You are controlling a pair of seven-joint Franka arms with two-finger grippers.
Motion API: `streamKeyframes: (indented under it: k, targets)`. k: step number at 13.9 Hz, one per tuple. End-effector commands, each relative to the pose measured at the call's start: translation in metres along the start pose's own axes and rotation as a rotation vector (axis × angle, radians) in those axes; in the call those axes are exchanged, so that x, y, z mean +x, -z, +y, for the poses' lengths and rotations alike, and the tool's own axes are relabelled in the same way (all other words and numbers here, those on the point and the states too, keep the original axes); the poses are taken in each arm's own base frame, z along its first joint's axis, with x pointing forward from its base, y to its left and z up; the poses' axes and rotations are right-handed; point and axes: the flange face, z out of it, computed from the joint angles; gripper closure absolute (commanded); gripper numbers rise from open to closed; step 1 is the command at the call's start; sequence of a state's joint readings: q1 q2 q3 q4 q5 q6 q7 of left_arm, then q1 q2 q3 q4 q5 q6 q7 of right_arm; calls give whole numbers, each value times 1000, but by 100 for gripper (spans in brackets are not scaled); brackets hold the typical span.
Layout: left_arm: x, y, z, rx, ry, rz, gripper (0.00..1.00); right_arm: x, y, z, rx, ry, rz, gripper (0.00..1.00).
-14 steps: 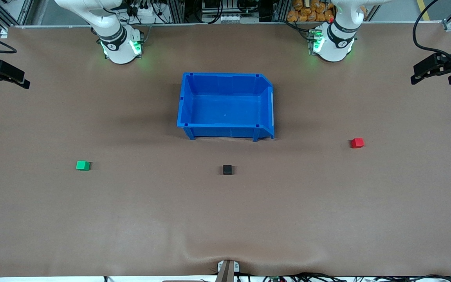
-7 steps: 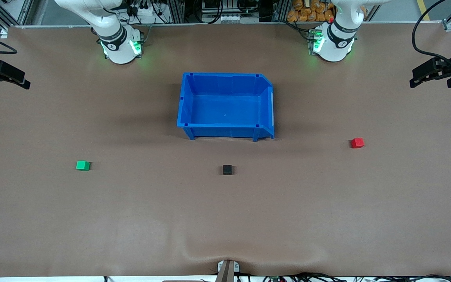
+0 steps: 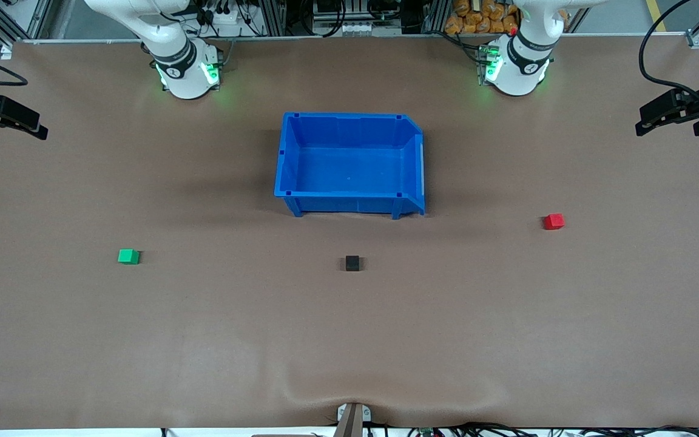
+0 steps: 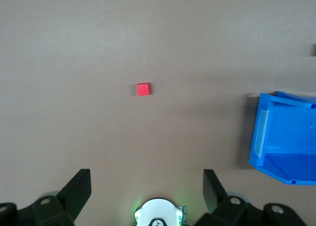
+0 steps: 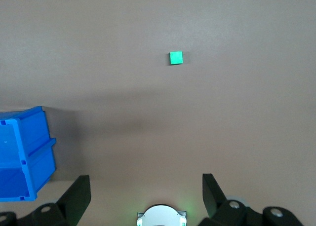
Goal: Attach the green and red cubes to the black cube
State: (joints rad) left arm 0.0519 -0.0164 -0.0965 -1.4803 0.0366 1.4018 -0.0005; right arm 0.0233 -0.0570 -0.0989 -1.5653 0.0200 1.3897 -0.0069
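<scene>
Black cube (image 3: pixel 352 263) sits mid-table, nearer the front camera than the blue bin (image 3: pixel 349 197). Green cube (image 3: pixel 128 256) lies toward the right arm's end, red cube (image 3: pixel 554 221) toward the left arm's end. Left gripper (image 3: pixel 668 115) and right gripper (image 3: pixel 13 118) hover at opposite table edges, fingers spread, holding nothing.

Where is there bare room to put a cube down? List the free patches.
Free: the table nearer the camera than the green cube, black cube and red cube; also the stretches between those cubes. Tightest: between black cube and blue bin. Left gripper and right gripper hang at the table's ends.
</scene>
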Motion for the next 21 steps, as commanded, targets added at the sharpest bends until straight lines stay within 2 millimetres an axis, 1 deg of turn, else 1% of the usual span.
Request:
streamKeyframes:
  k: [1, 2, 3, 4, 6, 10, 15, 17, 21]
  targets:
    - [-5, 12, -3, 19, -2, 13, 0, 1, 3, -1, 2, -7, 4, 0]
    - [-5, 11, -6, 20, 3, 11, 0, 1, 3, -2, 2, -6, 5, 0]
    - [-5, 10, -17, 19, 15, 7, 0, 1, 3, -1, 2, -7, 5, 0]
    - [-6, 10, -23, 15, 19, 6, 0, 1, 3, -1, 2, -7, 4, 0]
    - [-6, 10, -26, 13, -16, 6, 0, 1, 4, -1, 2, -7, 5, 0]
    - [-9, 8, -25, 11, -9, -17, 0, 1, 3, -2, 2, -6, 5, 0]
    - [-7, 0, -12, 5, 1, -32, 0, 1, 2, -2, 2, -4, 3, 0]
    - [-5, -7, 1, 8, -1, -44, 0, 2, 2, -2, 2, -6, 2, 0]
    - [1, -14, 3, 6, -5, -53, 0, 3, 1, -2, 2, -4, 0, 0]
